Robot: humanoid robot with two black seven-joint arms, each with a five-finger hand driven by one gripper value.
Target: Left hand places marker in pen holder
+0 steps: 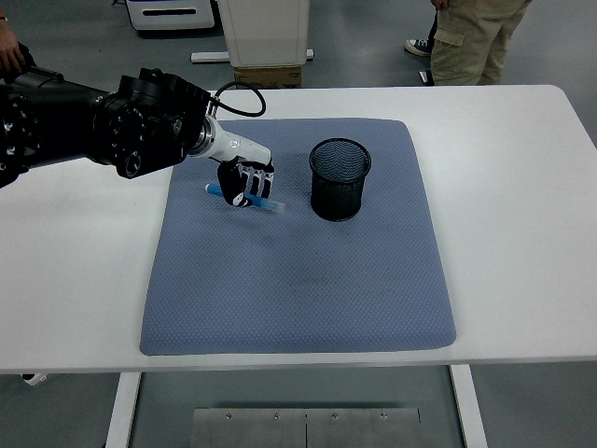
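Observation:
A blue marker lies roughly level over the blue-grey mat, left of the black mesh pen holder. My left hand reaches in from the left, and its fingers are curled around the middle of the marker. The marker's two ends stick out on either side of the hand. I cannot tell whether the marker is touching the mat or is just above it. The pen holder stands upright near the middle of the mat's far half, a short way right of the hand. The right arm is out of view.
The mat lies on a white table. A person in khaki trousers stands beyond the far right edge. A person's hand shows at the top left. A white cabinet stands behind the table.

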